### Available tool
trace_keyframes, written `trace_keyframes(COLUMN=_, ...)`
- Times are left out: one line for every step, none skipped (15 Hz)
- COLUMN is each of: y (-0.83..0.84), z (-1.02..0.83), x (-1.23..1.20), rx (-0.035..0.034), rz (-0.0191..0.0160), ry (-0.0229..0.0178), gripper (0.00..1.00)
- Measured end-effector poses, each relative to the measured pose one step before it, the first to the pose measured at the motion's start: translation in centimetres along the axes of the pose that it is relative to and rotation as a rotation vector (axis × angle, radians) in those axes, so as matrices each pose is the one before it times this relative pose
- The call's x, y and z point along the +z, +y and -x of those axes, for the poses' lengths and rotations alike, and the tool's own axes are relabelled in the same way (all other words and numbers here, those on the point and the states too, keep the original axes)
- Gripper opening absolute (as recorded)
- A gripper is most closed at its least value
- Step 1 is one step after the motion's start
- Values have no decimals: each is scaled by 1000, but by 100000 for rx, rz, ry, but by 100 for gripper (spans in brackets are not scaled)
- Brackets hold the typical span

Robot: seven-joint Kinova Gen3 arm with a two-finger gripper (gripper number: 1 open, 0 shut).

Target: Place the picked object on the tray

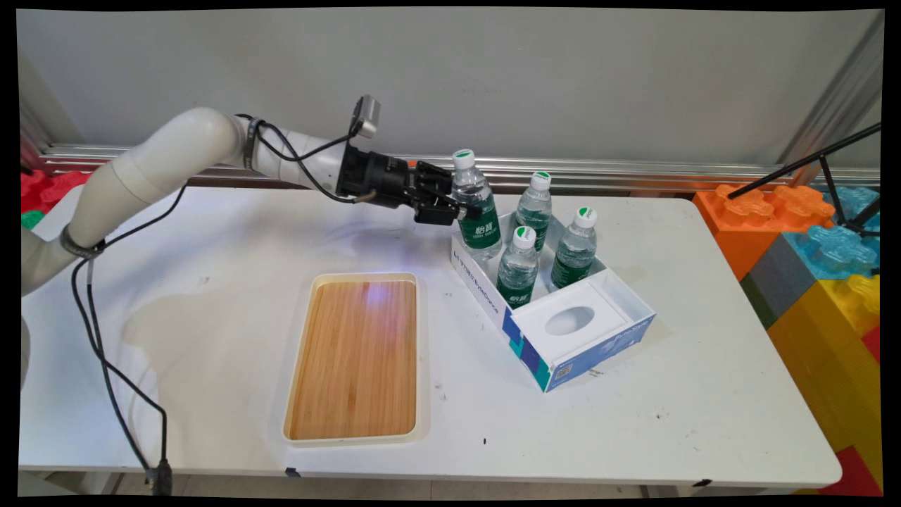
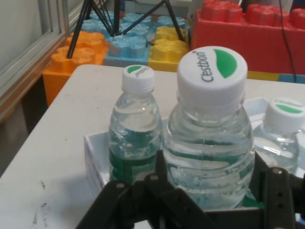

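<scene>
Gripper (image 1: 461,204) reached in level from the left, its fingers (image 2: 161,168) clasped on either side of the nearest water bottle (image 1: 476,211), just under the bottle's shoulder. That bottle, white-capped with a green label, was tilted to the left at the left far corner of the white and blue box (image 1: 563,352), among three more bottles (image 1: 517,266) of the same kind. The box sat right of centre on the white table (image 1: 669,422), with an oval cut-out panel at its near end. A bamboo-floored tray (image 1: 357,355) lay well apart to the left.
</scene>
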Motion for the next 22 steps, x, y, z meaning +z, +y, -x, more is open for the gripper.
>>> trace_keyframes(y=83, z=-147, x=-343, rx=173, rz=265, ry=-84, gripper=0)
trace_keyframes(y=69, z=-210, x=-366, rx=213, rz=404, ry=-95, gripper=0)
trace_keyframes(y=76, z=-140, x=-318, rx=171, rz=199, ry=-45, gripper=0)
trace_keyframes(y=15, z=-105, x=-155, rx=93, rz=168, ry=-19, gripper=0)
trace_keyframes(y=-19, z=-155, x=-223, rx=226, rz=295, ry=-28, gripper=0)
trace_keyframes(y=21, z=-201, x=-242, rx=185, rz=236, ry=44, gripper=0)
trace_keyframes(y=22, z=-173, x=-231, rx=179, rz=187, ry=-52, gripper=0)
trace_keyframes(y=26, z=-110, x=-178, rx=108, rz=108, ry=-54, gripper=0)
trace_keyframes(y=23, z=-102, x=-155, rx=96, rz=129, ry=-92, gripper=0)
trace_keyframes(y=28, z=-132, x=-204, rx=126, rz=110, ry=-109, gripper=0)
trace_keyframes(y=39, z=-146, x=-208, rx=124, rz=164, ry=-197, gripper=0)
trace_keyframes(y=49, z=-131, x=-243, rx=8, rz=71, ry=-320, gripper=0)
trace_keyframes(y=45, z=-98, x=-228, rx=-106, rz=22, ry=-343, gripper=0)
trace_keyframes(y=80, z=-73, x=-255, rx=-219, rz=47, ry=-564, gripper=0)
trace_keyframes(y=92, z=-26, x=-231, rx=-292, rz=68, ry=-611, gripper=0)
trace_keyframes(y=118, z=-12, x=-241, rx=-349, rz=182, ry=-786, gripper=0)
trace_keyframes(y=140, z=50, x=-282, rx=-405, rz=130, ry=-842, gripper=0)
trace_keyframes(y=158, z=83, x=-302, rx=-447, rz=136, ry=-912, gripper=0)
trace_keyframes(y=151, z=99, x=-275, rx=-389, rz=83, ry=-767, gripper=0)
trace_keyframes(y=97, z=69, x=-164, rx=-233, rz=91, ry=-521, gripper=0)
trace_keyframes(y=137, z=115, x=-235, rx=-393, rz=128, ry=-763, gripper=0)
trace_keyframes(y=93, z=87, x=-155, rx=-249, rz=89, ry=-507, gripper=0)
